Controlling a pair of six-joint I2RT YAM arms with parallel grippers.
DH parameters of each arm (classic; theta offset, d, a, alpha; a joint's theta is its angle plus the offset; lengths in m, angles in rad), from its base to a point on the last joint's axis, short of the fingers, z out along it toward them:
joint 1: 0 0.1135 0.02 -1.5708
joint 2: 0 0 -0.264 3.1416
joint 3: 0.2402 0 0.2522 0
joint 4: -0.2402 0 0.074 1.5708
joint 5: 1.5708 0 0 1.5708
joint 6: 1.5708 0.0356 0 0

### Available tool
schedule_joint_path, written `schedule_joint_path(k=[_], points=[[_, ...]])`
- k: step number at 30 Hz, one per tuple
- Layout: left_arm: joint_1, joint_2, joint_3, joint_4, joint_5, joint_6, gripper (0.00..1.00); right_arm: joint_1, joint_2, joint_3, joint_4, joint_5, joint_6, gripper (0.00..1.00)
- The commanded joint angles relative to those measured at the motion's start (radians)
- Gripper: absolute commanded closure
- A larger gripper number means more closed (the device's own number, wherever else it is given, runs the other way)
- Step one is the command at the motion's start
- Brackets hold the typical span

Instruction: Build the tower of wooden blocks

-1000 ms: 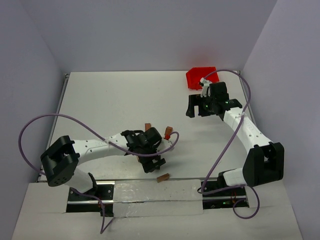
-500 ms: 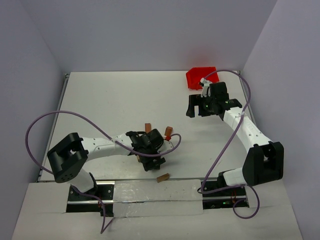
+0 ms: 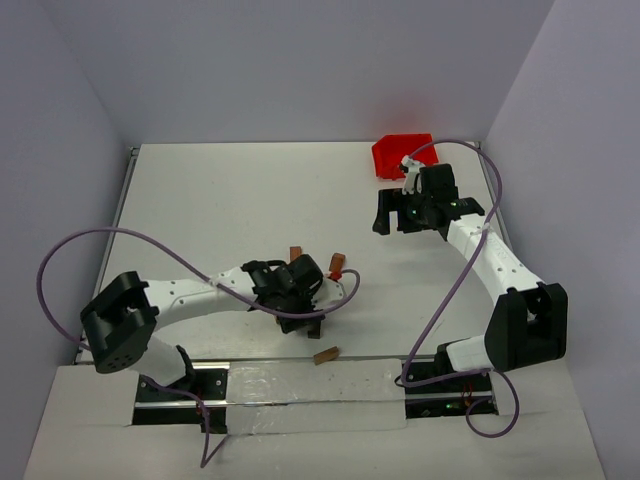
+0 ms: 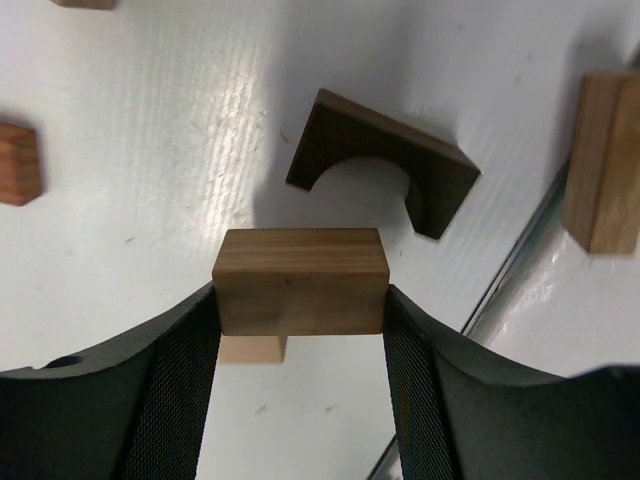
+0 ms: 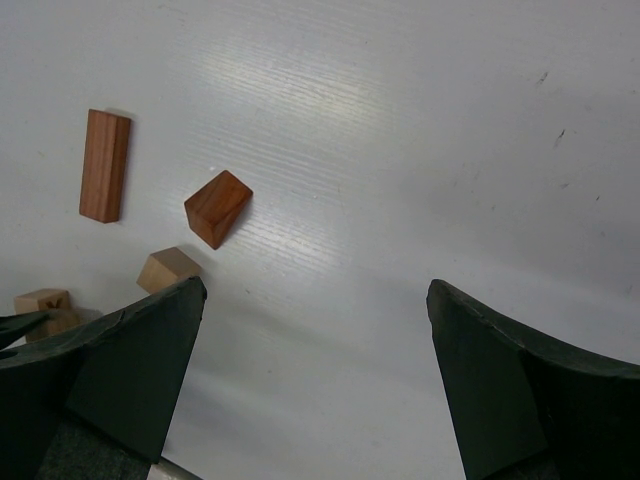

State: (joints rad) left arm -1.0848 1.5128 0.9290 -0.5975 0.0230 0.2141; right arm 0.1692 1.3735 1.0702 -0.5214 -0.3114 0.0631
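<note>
Nearest my bases, a long bar [image 3: 326,354] lies loose at the table's [image 3: 220,200] near edge. Just past it, my left gripper [image 4: 300,305] is clamped on a tan block [image 4: 300,270], one finger pad flat against each end, the grain face turned up toward my wrist camera. That's the pick step, and the grab looks square to me.

Peeking out under the tan block's left corner is a pale block [image 4: 252,349]. I can't tell whether my block touches it or hangs above it. Just beyond my fingertips lies the arch block [image 4: 385,160], dark, flat on the table, notch turned toward me. A small brown block [image 4: 18,163] sits out to the left, well apart.

I see no stack anywhere, so I judge the tower is barely begun, if at all. Next move, as I read it: lift straight up, stay clear of the arch block, choose a base, then set this piece down level and centred. These are small pieces, so a crooked release would likely tip it.

Farther out, my right gripper [image 5: 315,300] hangs over bare table with its jaws wide apart and nothing between them. In its view a reddish bar [image 5: 105,165], a reddish cube [image 5: 218,207] and a pale cube [image 5: 168,270] lie loose, none touching another.

Farthest back, the red bin [image 3: 403,155] sits at the table's far edge, just behind that right arm.
</note>
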Motion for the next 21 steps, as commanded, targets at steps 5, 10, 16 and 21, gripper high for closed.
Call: schedule_joint_path(k=[5, 10, 16, 21], points=[[0.188, -0.200, 0.168, -0.175, 0.164, 0.409, 0.96, -0.008, -0.003, 0.024, 0.005, -0.029, 0.013, 0.00], [0.293, -0.128, 0.303, -0.325, 0.210, 0.542, 0.97, -0.009, 0.006, 0.030, 0.004, -0.041, 0.009, 0.00], [0.369, 0.000, 0.416, -0.341, 0.288, 0.669, 1.00, -0.009, 0.020, 0.043, 0.000, -0.048, 0.006, 0.00], [0.435, 0.131, 0.539, -0.350, 0.327, 0.713, 0.98, -0.009, 0.019, 0.051, -0.031, -0.021, -0.001, 0.00]])
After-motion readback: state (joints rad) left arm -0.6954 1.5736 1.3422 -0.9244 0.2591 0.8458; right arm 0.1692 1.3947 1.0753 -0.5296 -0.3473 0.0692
